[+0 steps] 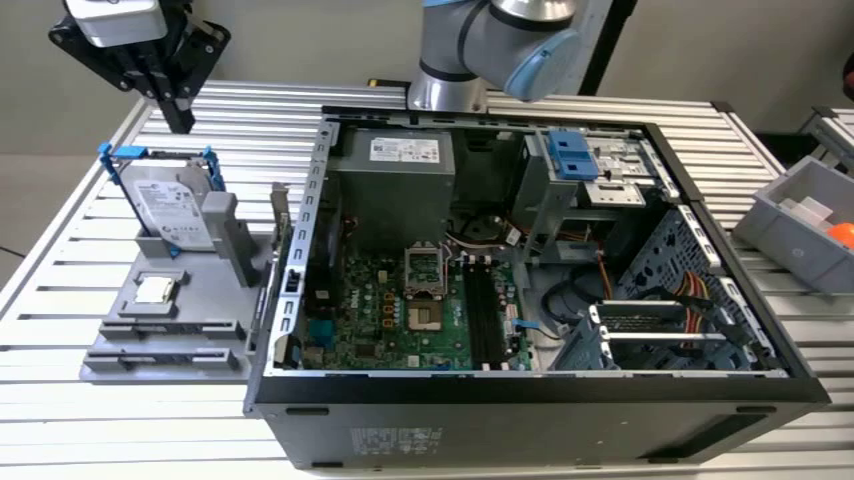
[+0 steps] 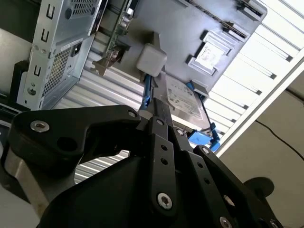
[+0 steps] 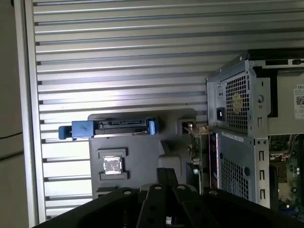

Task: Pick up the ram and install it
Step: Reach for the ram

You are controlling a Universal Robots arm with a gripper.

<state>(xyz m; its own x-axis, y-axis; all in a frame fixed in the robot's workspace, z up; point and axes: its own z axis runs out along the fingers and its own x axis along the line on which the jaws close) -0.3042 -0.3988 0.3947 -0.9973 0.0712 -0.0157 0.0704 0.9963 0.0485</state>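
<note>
The ram [image 1: 282, 222] is a thin stick standing on edge in the long low slots at the side of the grey holder [image 1: 127, 345] that faces the exterior camera. It also appears in the second wrist view [image 2: 118, 29]. My gripper [image 1: 180, 118] hangs high above the holder's far corner, well apart from the ram. Its black fingers are shut together with nothing between them, as both wrist views [image 2: 156, 113] [image 3: 166, 173] show. Long dark memory slots [image 1: 487, 310] lie on the motherboard inside the open case.
On the holder, a silver hard drive [image 1: 170, 207] in a blue bracket leans upright, and a small square CPU chip [image 1: 158, 290] lies flat. A grey bin [image 1: 801, 225] sits at the exterior view's right. The arm's base [image 1: 447, 92] stands behind the case on the slatted table [image 1: 80, 420].
</note>
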